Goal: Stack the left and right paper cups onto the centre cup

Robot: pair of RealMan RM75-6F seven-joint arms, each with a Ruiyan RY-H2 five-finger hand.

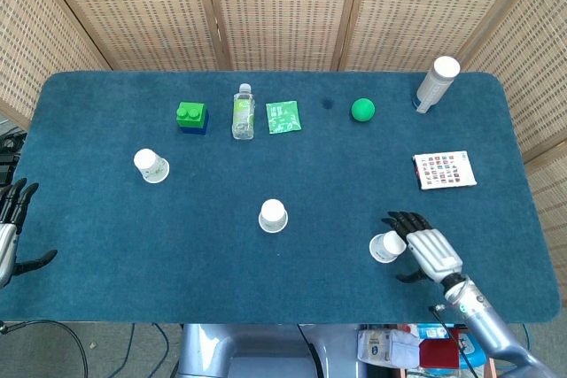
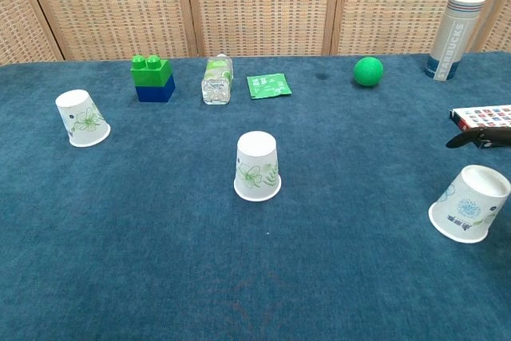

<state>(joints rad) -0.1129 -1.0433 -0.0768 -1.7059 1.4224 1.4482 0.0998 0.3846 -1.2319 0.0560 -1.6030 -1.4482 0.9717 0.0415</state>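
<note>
3 paper cups are sitting upside down on the blue table (image 1: 106,245): the left cup (image 1: 151,165) is resting near the table's left side, the centre cup (image 1: 273,216) is standing alone in the middle, and the right cup (image 1: 387,246) is leaning slightly toward the near right corner. None of them is stacked yet. The right hand (image 1: 425,248) is reaching in from the near right edge with its fingers spread apart and holding nothing; its dark fingertips (image 1: 396,219) are lying just beside the right cup, and whether they are touching it cannot be told. In the chest view only those fingertips (image 2: 471,138) are showing, above and behind that cup (image 2: 469,204). The left hand (image 1: 11,232) is hanging off the table's left edge, fingers apart and empty, well away from the left cup. Along the far side, a green and blue block (image 1: 191,117), a lying water bottle (image 1: 243,111), a green packet (image 1: 283,117), a green ball (image 1: 362,110) and a tall white tumbler (image 1: 437,83) are lining up, and a patterned card (image 1: 444,170) is lying near the right edge.
</note>
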